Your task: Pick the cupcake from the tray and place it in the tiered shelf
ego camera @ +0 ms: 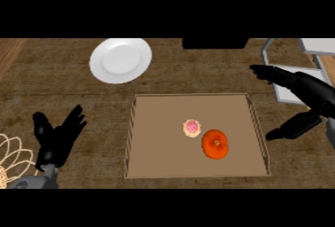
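Note:
The cupcake [192, 127], small with pink frosting, sits near the middle of the brown tray [157, 146]. The tiered shelf [288, 66], a grey metal frame with pale shelves, stands at the upper right. My right hand [307, 95] hovers to the right of the tray, just in front of the shelf, open with fingers spread and thumb [288, 128] pointing down toward the tray's right edge; it holds nothing. My left hand [59, 135] rests open at the lower left, fingers up, well left of the tray.
An orange round fruit [216, 144] lies right beside the cupcake in the tray. A white plate [120, 60] sits at the back left. A pale wire basket [13, 159] shows at the left edge. A dark object [215, 43] stands at the back.

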Robot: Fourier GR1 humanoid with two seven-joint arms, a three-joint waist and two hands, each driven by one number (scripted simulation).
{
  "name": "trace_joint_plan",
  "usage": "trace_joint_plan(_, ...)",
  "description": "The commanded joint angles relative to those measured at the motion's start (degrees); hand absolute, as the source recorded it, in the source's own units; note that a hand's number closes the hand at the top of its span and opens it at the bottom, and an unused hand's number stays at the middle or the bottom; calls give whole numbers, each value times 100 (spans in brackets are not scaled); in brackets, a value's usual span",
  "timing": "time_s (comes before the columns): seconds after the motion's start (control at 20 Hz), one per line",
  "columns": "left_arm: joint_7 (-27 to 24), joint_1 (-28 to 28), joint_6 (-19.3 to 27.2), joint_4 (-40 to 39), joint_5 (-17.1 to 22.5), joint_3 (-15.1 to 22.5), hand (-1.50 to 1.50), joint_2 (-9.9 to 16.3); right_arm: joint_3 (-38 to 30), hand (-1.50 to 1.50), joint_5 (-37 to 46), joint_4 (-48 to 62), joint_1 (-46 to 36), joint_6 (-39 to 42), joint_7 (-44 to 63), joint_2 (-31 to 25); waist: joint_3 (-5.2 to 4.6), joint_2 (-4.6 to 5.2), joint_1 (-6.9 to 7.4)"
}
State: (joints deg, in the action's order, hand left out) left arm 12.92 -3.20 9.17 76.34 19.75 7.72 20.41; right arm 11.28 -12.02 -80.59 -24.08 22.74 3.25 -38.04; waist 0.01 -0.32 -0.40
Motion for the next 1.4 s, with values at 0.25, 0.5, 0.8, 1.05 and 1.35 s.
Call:
trace_joint_plan(0.25, 248, -104, 205, 75, -203, 80, 0, -222, 808, -150, 680, -1427, -683, -954, 2977, 716, -7, 7, 39)
trace_joint_plan(0.5, 170, 160, -143, 266, -62, -96, 0, -93, 1181, -150, 1492, -1171, -1258, -1153, 3829, 1197, -5, 25, 121)
trace_joint_plan(0.8, -21, 171, -249, -16, -262, -165, 0, -206, 1466, -150, 1824, -1163, -1139, -861, 4625, 1770, -3, 28, 72)
trace_joint_plan(1.05, 349, 135, -204, 307, -269, -340, 0, -165, 1816, -150, 2542, -1093, -954, -810, 4703, 2217, -1, 24, 72)
trace_joint_plan(1.35, 193, -125, -379, -218, -440, -517, 0, -324, 1511, -150, 2947, -957, -881, -412, 4937, 2460, -2, 31, 55)
